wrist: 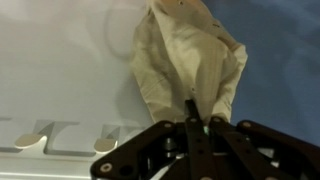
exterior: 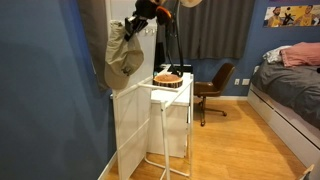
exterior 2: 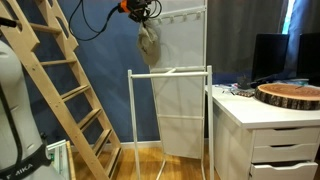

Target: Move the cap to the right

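The cap [exterior: 123, 50] is a limp beige-olive fabric cap that hangs from my gripper [exterior: 140, 22] high up, against the white panel with pegs [exterior: 128, 110]. It also shows in an exterior view [exterior 2: 149, 45], dangling below the gripper [exterior 2: 140, 12] in front of the white panel. In the wrist view the cap [wrist: 190, 60] fills the upper middle. The gripper's [wrist: 192, 112] fingers are closed together on its lower edge. The cap is clear of the pegs seen in the wrist view.
White pegs [wrist: 30, 140] stick out of the white panel to the cap's left. A white table [exterior: 170, 92] carries a round wooden slab [exterior 2: 290, 95]. A wooden ladder [exterior 2: 70, 90], a white frame rack [exterior 2: 170, 100], a chair [exterior: 212, 90] and a bed [exterior: 290, 95] stand around.
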`<act>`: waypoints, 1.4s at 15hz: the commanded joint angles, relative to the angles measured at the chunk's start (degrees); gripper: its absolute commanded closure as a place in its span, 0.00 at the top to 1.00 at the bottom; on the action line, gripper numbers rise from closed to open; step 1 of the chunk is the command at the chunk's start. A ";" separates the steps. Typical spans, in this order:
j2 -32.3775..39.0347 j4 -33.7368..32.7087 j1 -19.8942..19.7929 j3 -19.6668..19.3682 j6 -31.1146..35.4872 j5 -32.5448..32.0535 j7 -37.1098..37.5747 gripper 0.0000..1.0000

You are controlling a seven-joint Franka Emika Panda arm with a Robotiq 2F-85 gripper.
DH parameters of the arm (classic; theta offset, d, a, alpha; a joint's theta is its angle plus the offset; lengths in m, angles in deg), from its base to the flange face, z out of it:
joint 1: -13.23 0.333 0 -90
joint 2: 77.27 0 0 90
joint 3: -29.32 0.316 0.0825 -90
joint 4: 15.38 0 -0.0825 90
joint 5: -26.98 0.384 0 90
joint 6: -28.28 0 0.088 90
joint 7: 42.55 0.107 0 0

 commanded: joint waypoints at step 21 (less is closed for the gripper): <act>-5.03 -2.52 -10.63 -3.56 -13.20 -15.63 4.78 0.01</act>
